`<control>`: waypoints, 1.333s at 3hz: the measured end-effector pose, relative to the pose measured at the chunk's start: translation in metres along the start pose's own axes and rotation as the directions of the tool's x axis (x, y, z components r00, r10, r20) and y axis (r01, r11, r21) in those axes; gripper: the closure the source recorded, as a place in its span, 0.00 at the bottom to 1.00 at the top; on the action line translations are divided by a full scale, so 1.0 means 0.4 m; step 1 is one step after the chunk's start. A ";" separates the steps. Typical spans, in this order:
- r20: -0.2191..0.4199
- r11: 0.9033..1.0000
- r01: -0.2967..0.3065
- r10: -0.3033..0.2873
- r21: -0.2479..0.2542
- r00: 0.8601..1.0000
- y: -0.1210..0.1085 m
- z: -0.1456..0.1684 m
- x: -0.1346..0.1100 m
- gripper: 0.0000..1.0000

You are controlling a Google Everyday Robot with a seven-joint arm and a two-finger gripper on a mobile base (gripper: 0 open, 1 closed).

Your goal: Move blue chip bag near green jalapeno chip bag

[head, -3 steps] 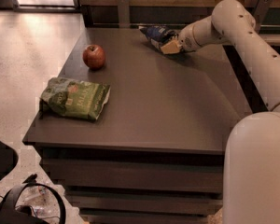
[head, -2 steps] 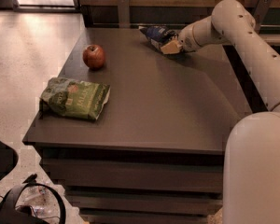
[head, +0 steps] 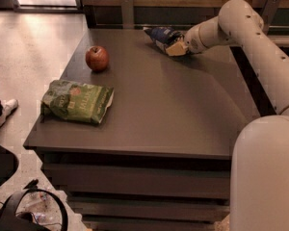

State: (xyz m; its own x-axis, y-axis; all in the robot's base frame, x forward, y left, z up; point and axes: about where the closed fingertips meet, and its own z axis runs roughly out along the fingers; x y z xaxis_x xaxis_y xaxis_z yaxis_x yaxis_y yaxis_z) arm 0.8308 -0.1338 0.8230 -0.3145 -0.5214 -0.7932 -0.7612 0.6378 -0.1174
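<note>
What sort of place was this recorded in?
Likely an office break area: dark table, polished floor, snacks out: apple, green jalapeno chip bag, blue chip bag with the claw at it.

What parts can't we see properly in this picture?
Camera view:
The blue chip bag: one end hidden by the gripper, at the table's far edge.
The green jalapeno chip bag: lettering too small to read.
The table: near right corner hidden by the robot's body.

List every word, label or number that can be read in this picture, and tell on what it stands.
"JALA", pale letters on the green jalapeno chip bag; the rest is too blurred.
The blue chip bag, at the gripper on the far side of the table: markings unreadable.
Nothing else bears text.
</note>
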 end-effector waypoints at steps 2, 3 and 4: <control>0.006 0.999 0.039 -0.039 0.003 0.999 0.034 -0.104 -0.055 1.00; 0.018 0.996 0.082 -0.083 0.020 0.996 0.075 -0.202 -0.116 1.00; 0.028 0.993 0.110 -0.111 0.029 0.993 0.107 -0.267 -0.153 1.00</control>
State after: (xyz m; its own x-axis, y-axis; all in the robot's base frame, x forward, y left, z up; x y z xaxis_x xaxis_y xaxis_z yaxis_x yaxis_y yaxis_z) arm 0.7567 -0.1352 0.9303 -0.2124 -0.5730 -0.7916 -0.7742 0.5930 -0.2215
